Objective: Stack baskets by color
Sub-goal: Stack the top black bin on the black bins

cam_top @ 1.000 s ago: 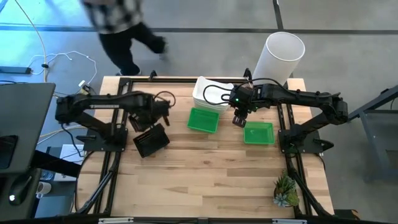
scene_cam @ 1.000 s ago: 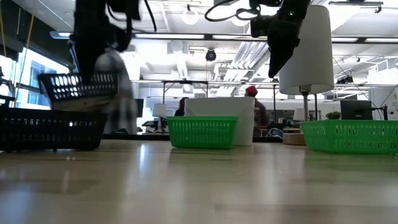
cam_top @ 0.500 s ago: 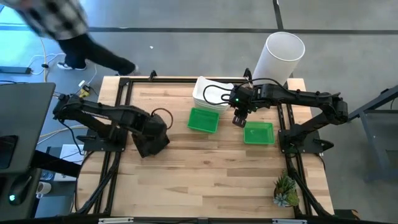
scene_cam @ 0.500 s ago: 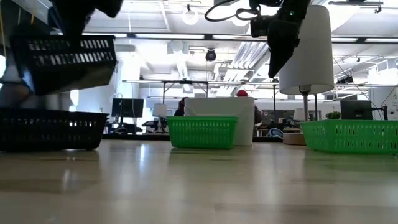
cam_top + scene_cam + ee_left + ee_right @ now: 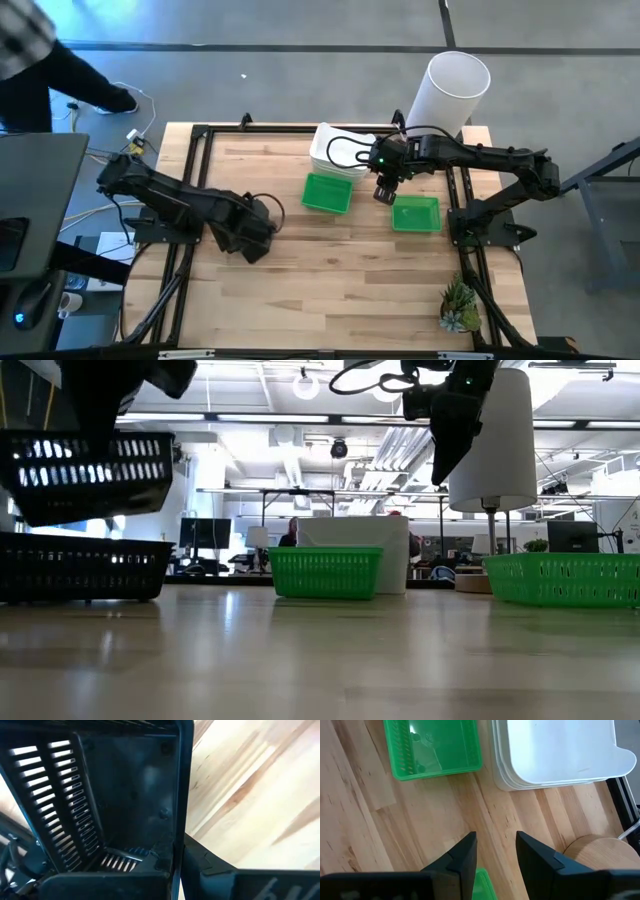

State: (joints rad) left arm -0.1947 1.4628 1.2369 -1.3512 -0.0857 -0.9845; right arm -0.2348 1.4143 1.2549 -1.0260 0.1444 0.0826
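Below the left gripper (image 5: 175, 870) hangs 1 black basket (image 5: 90, 475), clamped by its near wall with the jaws fully together on it. From table height this basket is airborne and tilted, directly over a second black basket (image 5: 80, 565) resting on the tabletop (image 5: 340, 270).

Risks, as judged:
1. The carried basket is not level. If released at this tilt, a corner may catch the rim of the lower basket and leave the pair skewed instead of nested.
2. The hold is on 1 thin slotted wall only. A bump against the lower rim could twist the basket in the jaws or pull it free.
3. A descent slightly off line could shove the lower basket across the tabletop.

Left arm pose: stretched from its base toward the table centre, wrist bent down, the gripper itself hidden by arm and basket from above.

Right gripper (image 5: 495, 852) hangs with fingers apart and holds nothing. It hovers above bare tabletop between 2 green baskets: 1 green basket (image 5: 327, 192) ahead of its fingertips beside the stacked white baskets (image 5: 345, 150), the other green basket (image 5: 416, 213) just under its base. The right arm reaches in from its base, elbow raised, gripper pointing down. The greens lie apart, unstacked.
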